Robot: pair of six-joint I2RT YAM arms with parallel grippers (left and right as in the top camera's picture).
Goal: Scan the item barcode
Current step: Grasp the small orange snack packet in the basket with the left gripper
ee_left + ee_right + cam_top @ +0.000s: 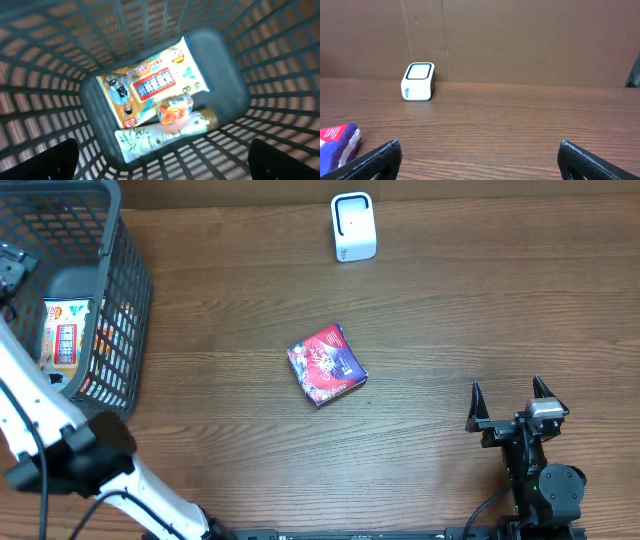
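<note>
Looking down from above, I see the white scanner (352,227) at the far edge of the table (450,310). A red and purple packet (327,364) lies flat on the wood, apart from the scanner and on the robot's side of it. The basket (125,290) stands well to the left of the scanner, and the left arm (30,395) reaches over it. The right gripper (510,398) waits well apart from the scanner, to its right and close to the robot, jaws spread and empty.

In the left wrist view, the left gripper (162,150) hangs inside the basket, jaws wide, holding nothing. Under it lie a flat pouch (145,87), a small orange packet (175,109) on top of it, and a green tube (150,140) beside.

In the right wrist view, the scanner stands upright, and only a corner of the red and purple packet shows, nearer than the scanner.

I think the step is to pick an item from the basket. The small orange packet lies uppermost, so it is the easy choice: close on its sides, lift straight to avoid the mesh, then turn the barcode toward the scanner. Where the barcode is, I cannot tell.
</note>
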